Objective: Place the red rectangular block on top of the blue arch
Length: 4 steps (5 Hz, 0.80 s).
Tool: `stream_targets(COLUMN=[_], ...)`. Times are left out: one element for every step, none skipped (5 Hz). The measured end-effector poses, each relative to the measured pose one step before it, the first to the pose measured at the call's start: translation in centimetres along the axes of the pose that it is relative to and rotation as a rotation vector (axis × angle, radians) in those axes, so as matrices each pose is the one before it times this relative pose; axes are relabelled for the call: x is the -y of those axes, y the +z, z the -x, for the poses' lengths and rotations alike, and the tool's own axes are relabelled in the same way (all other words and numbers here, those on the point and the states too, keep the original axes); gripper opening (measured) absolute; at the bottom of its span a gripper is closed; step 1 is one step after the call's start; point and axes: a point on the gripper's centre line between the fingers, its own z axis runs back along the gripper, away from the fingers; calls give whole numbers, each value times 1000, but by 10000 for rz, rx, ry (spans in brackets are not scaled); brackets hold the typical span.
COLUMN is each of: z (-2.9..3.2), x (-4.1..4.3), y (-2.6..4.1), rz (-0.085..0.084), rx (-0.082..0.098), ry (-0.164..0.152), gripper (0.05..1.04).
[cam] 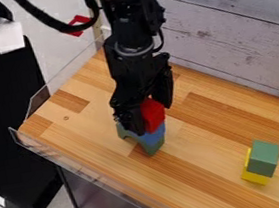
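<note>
Desk: pale striped wood (220,163), slanting across the frame from where I stand.
Arm: black (132,39), hanging from the top edge.
Pincer: at centre (152,116), clasping the red block.
Green arch: lowest of the central stack (152,148).
Blue arch: on the green one (153,137).
Green block: lower right (264,156), leaning over the yellow.
Red block: lying flat, right at the blue arch's top.
Yellow block: lower right (255,176), partly hidden beneath the green.

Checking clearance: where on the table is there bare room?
The table is bare between the blue arch and green block, and from the arch toward the upper-left clear panel. Crowded: around the gripper and red block above the arch.
</note>
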Motion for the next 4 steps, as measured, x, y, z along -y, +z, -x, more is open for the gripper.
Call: stream_targets(z=[43,-181,-374,-448], x=[-6,-278,-53,-188], y=[5,317,2148,3262], rz=[3,-126,235,315], rx=[-74,-33,397,789], ry=[108,83,338,229], gripper=[1000,1000,1000,1000])
